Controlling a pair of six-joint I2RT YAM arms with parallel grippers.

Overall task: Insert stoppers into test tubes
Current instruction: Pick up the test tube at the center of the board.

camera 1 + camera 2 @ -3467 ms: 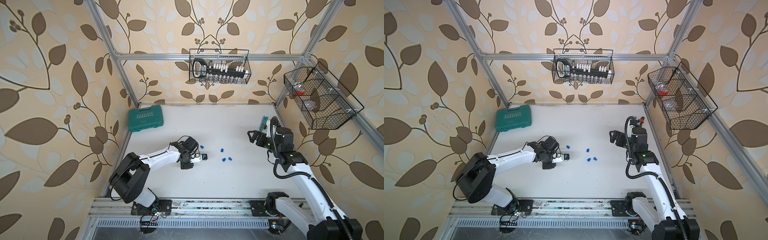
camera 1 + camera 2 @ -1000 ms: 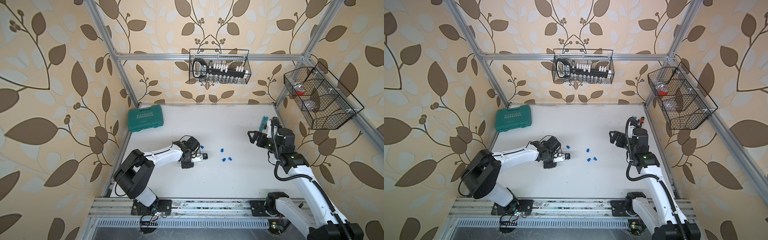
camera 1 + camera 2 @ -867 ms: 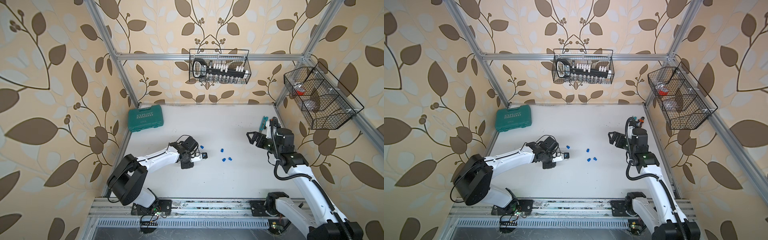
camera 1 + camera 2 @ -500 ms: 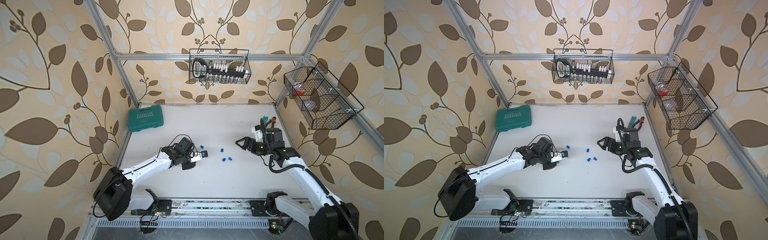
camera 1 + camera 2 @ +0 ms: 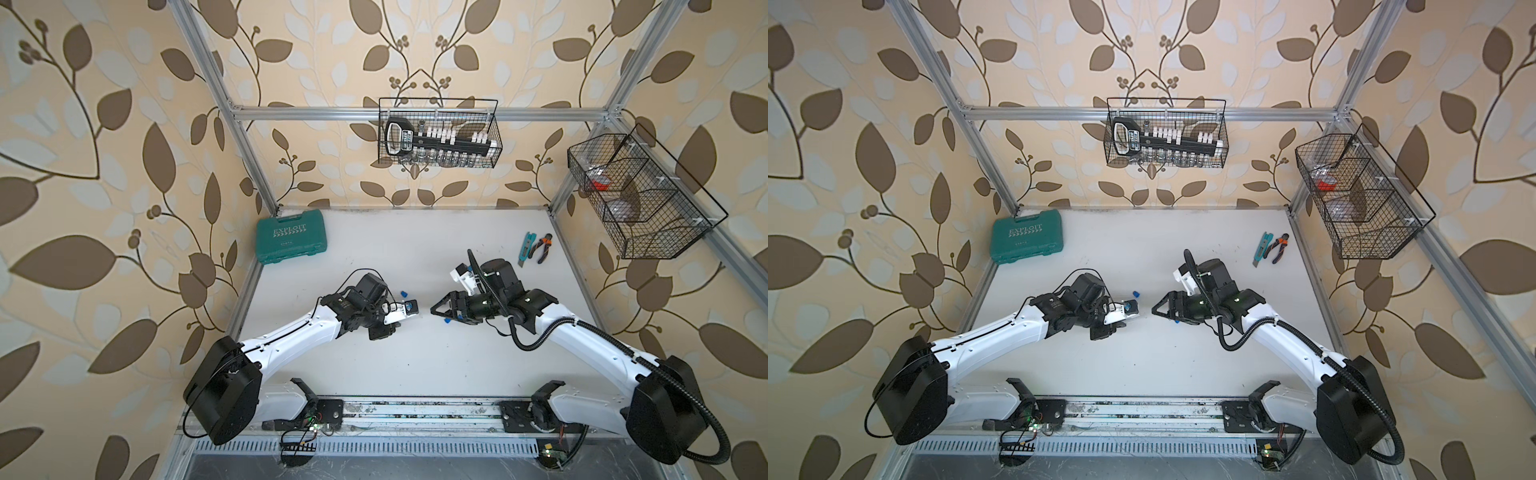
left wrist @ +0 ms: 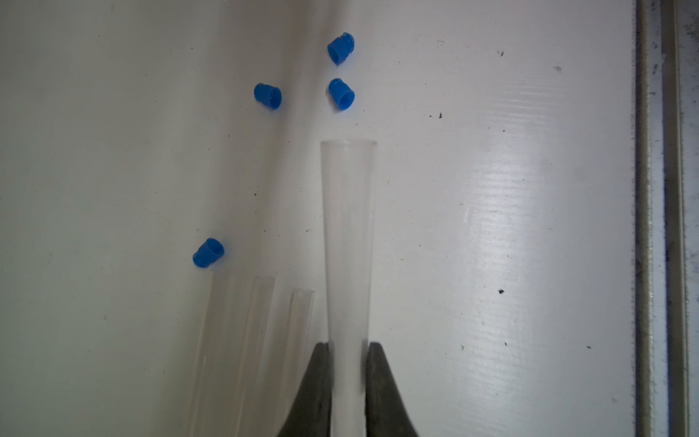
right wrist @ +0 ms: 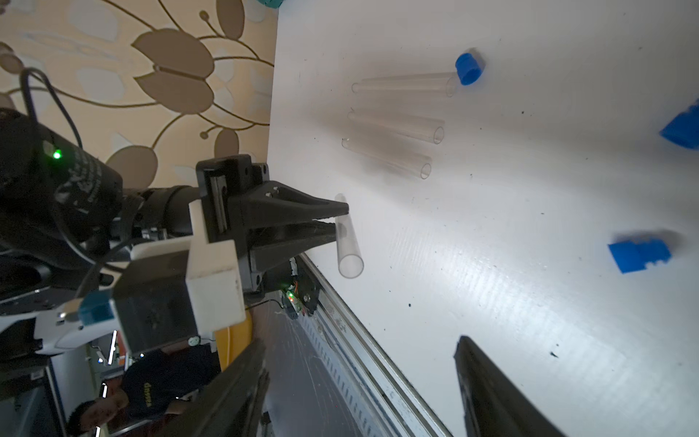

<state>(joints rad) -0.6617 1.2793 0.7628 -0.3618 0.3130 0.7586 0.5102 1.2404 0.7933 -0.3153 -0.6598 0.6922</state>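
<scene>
"Well, which step is this?"

"Bringing the right gripper over to take the held tube, I'd judge. The left gripper (image 6: 348,346) is clamped tight on one test tube (image 6: 348,242), with the open mouth toward the stoppers (image 6: 341,94). The right gripper (image 5: 436,309), at three o'clock of it in both top views, has its jaws well apart and holds nothing."

"Next move?"

"Close the right gripper on the tube, then let the left one open. The tube is slim and could skid."

"Do the views agree?"

"The left wrist view shows all four stoppers loose and three spare tubes (image 6: 257,340) beside the held one. In a top view only one stopper (image 5: 402,293), at twelve o'clock of the left gripper, shows plainly."
</scene>
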